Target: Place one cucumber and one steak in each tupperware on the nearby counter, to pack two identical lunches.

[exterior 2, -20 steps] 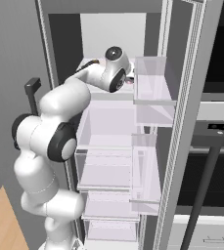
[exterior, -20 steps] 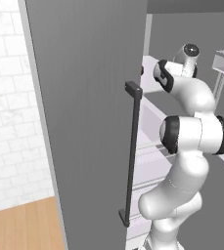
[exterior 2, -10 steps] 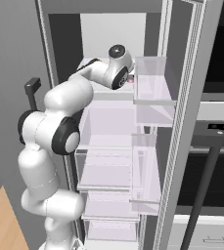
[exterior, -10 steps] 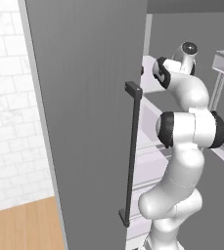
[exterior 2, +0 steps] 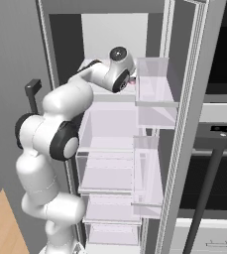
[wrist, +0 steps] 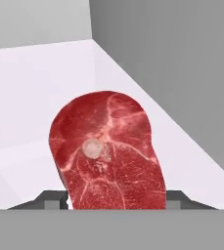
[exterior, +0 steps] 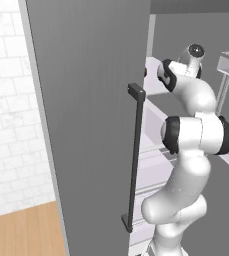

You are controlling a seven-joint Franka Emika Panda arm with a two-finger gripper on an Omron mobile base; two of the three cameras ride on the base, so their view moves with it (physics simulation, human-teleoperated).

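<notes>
I've got the hand (wrist: 116, 205) at the steak (wrist: 107, 152), on a fridge shelf (wrist: 30, 93). Fingers (wrist: 52, 201) sit either side of the meat, right against it. Can't tell if clamped yet.

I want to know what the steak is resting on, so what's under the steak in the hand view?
The steak lies on a pale fridge shelf, near a grey wall. The shelf directly beneath the meat is covered, and the fingers sit at its near end, one each side.

White Franka Panda arm (exterior 2: 50, 139) rises from base, elbow bent, forearm reaching up and forward. Wrist tilted, hand pointing forward and down. Two-finger dark gripper (wrist: 116, 201) with fingers at either side of red marbled raw steak (wrist: 108, 151), jaws closed against it.
</notes>
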